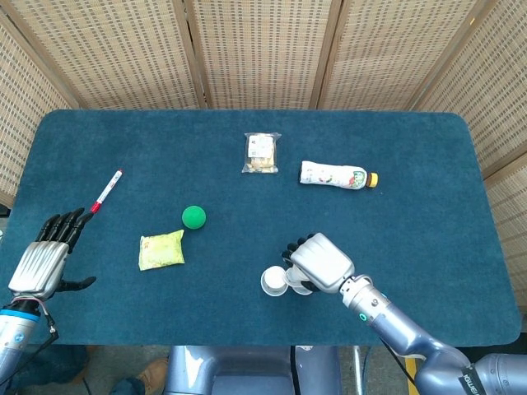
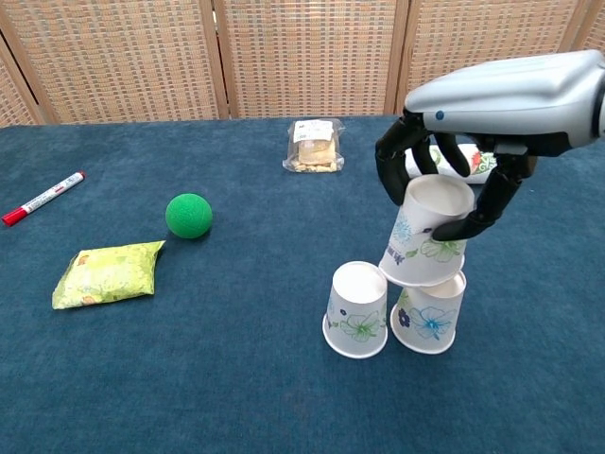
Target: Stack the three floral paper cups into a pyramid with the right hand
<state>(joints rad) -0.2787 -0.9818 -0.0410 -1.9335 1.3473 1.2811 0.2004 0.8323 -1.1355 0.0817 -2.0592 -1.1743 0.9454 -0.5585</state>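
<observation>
Right robot hand (image 2: 454, 203) grips an inverted white paper cup with a green floral print (image 2: 425, 241), its dark fingers (image 2: 392, 170) wrapped round the upper wall on one side and the thumb on the other. Two more inverted floral paper cups stand side by side near the front edge of the table (image 2: 142, 378): the left base cup, green-printed (image 2: 357, 310), and the right base cup, blue-printed (image 2: 430, 317). The held cup is tilted, its rim low on the left, and it sits over the right base cup, seemingly touching that cup's top, rather than over the gap between the pair. The deciding relation is therefore sideways: the seam between the base cups lies to the left of the held cup, so the next move likely calls for a small leftward shift and levelling before release. The right forearm reaches in from the front right corner, hand palm-down above the stack. Left robot hand (image 1: 41, 259) rests at the front left corner, fingers spread, holding nothing, well apart from the cups.
</observation>
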